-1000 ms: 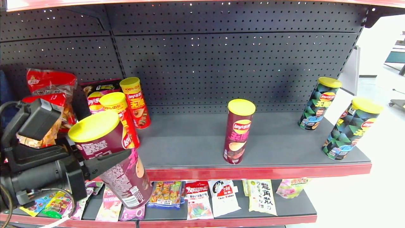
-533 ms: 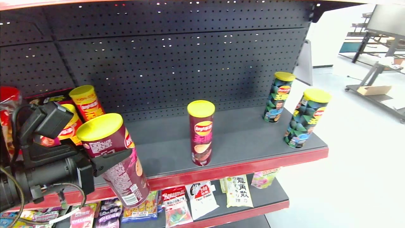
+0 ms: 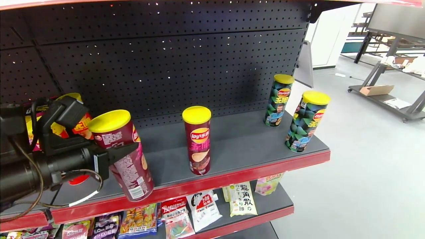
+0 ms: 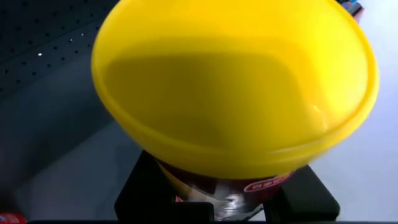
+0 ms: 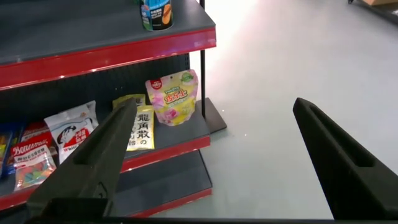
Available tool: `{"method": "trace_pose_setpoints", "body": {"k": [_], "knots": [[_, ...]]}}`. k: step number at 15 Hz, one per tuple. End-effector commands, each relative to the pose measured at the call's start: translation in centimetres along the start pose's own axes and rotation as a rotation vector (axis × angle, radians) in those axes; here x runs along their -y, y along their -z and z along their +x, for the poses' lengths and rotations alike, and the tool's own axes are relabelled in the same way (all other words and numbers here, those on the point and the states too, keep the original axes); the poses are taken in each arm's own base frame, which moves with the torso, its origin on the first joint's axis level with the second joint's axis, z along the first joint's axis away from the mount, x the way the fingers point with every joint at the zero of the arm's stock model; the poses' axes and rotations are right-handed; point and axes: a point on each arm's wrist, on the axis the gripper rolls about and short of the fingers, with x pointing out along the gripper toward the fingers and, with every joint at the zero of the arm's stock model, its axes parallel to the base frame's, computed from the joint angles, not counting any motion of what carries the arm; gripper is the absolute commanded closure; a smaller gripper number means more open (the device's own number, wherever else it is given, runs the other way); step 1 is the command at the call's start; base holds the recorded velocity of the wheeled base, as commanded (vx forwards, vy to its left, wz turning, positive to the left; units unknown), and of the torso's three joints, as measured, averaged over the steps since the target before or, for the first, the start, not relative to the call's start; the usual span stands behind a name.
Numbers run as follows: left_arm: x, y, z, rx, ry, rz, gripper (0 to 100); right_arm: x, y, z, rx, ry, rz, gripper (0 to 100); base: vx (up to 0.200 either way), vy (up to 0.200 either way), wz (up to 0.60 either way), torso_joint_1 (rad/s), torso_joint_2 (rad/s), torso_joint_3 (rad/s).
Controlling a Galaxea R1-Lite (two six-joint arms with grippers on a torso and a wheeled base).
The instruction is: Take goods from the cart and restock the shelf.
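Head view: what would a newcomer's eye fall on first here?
The maroon can with its yellow lid, held tilted in the left gripper at the front edge of the shelf, on the left. Next, a matching can standing upright mid-shelf, and two green cans at the right end.
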Motion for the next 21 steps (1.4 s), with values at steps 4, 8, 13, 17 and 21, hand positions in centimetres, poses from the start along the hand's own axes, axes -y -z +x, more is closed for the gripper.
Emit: {"method": "trace_pose_setpoints", "body": {"k": [4,8,13,17,21], "knots": [[-1.1,0.2,2.0,-0.048,-0.062,-0.022,100,0.0,0.0,0.0,-0.003,0.000,0.000,0,0.000,0.000,0.00,0.000,0.00,0.000],[-2.3,-0.5,3.3,-0.045,-0.084,-0.033,100,0.0,0.0,0.0,-0.003,0.000,0.000,0,0.000,0.000,0.00,0.000,0.00,0.000],[-3.0,-1.2,4.3,-0.035,-0.084,-0.032,100,0.0,0.0,0.0,-0.003,0.000,0.000,0,0.000,0.000,0.00,0.000,0.00,0.000],[-2.9,-2.1,5.9,-0.013,-0.048,-0.013,100,0.0,0.0,0.0,-0.003,0.000,0.000,0,0.000,0.000,0.00,0.000,0.00,0.000],[-4.0,-1.0,9.4,0.008,-0.055,0.003,100,0.0,0.0,0.0,-0.003,0.000,0.000,0,0.000,0.000,0.00,0.000,0.00,0.000]]}}
